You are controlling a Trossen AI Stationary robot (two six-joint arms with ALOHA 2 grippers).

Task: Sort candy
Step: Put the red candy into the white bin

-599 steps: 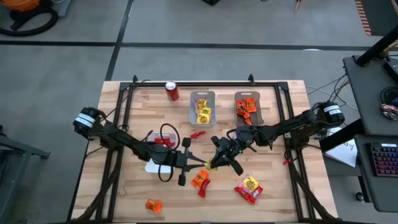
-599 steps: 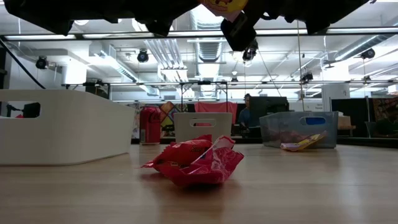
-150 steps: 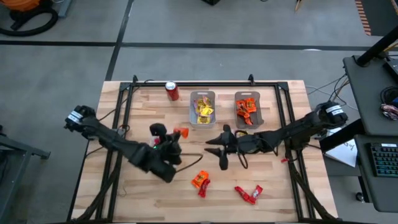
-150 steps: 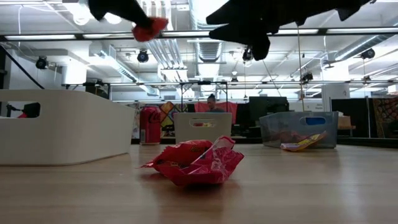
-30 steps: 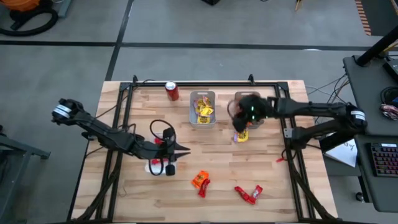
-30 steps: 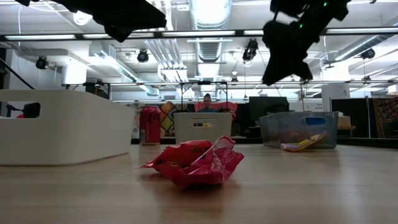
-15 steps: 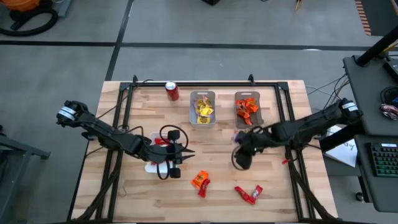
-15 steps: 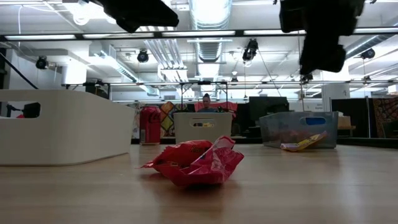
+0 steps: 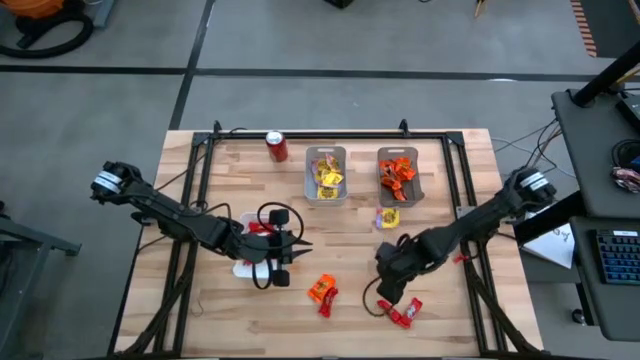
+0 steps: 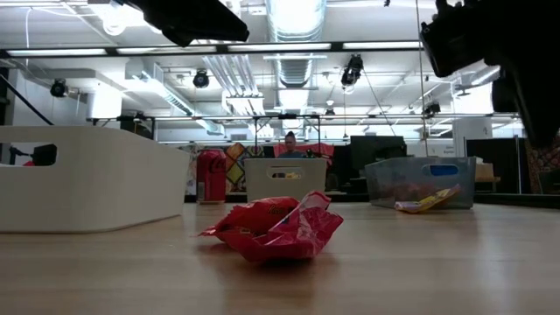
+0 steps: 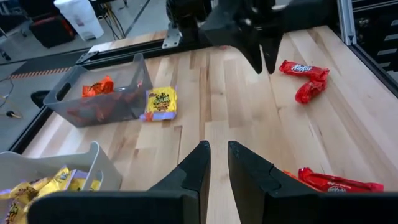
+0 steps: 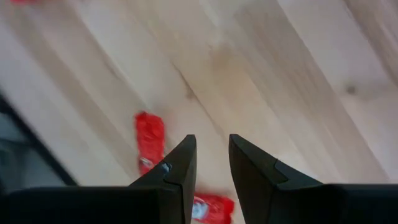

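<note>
Wooden slat table stood on a grey floor, with a black frame around its edges and a bright workshop with ceiling lights behind it in the low view. Red soda can stood at the far edge, left of centre. Two small trays sat side by side at the far middle: grey tray held yellow candy, and clear tray to its right held orange candy. One yellow packet lay on the wood just in front of the clear tray. White tray on the left held red candy, mostly covered by the left arm.

Left gripper hovered just right of the white tray, its fingers spread a little with a narrow gap, holding nothing. Right gripper hung low at the near right, above and just left of a red packet pair on the wood; its fingers were slightly apart and empty, with red wrappers visible on the boards past them. An orange packet and a red packet lay together on the near middle of the table, between the two grippers. Low view showed a crumpled red wrapper close up and a person seated far behind.
</note>
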